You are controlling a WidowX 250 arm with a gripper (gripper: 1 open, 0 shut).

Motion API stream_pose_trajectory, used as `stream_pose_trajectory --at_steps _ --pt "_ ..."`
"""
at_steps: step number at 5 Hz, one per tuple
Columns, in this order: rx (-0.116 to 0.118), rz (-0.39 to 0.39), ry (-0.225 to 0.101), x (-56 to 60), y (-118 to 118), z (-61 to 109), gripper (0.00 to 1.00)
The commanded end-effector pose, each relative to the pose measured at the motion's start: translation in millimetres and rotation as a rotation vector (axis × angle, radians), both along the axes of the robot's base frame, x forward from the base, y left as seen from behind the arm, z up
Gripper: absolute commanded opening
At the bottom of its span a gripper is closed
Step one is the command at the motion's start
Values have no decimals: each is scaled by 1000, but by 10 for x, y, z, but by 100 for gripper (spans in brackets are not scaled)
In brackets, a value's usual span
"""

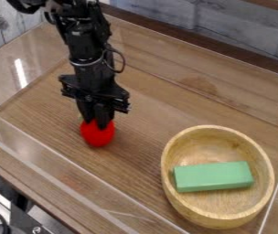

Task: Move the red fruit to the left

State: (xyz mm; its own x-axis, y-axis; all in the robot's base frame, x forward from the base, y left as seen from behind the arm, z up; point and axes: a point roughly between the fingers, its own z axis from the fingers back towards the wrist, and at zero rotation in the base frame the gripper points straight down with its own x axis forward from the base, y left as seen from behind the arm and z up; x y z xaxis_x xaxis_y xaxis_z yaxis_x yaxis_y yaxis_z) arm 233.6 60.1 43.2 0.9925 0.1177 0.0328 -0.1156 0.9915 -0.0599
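Fingers at the strawberry, the leftward move ahead!

The fingers [95, 108] meet the toy strawberry [98, 133] left of centre; whether they grip it, can't tell.

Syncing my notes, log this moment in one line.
gripper: at red fruit | grip: unclear | green block: in wooden bowl

Relative to the wooden bowl [176, 199], the following is noted: green rectangular block [212, 176] lying inside it, red fruit [98, 134] on the table [129, 192] to its left, and black gripper [94, 111] at the fruit, left of and beyond the bowl.
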Motion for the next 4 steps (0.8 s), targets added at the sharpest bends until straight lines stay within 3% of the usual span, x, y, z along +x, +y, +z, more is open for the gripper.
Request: stream_pose_trajectory --at_steps 1,2,3,4 --pt "-3 42 -46 60 48 188 0" --pt "-16 87 -61 70 108 316 0" --pt "-29 66 -89 106 129 575 0" --pt "-41 50 -126 218 229 817 0"
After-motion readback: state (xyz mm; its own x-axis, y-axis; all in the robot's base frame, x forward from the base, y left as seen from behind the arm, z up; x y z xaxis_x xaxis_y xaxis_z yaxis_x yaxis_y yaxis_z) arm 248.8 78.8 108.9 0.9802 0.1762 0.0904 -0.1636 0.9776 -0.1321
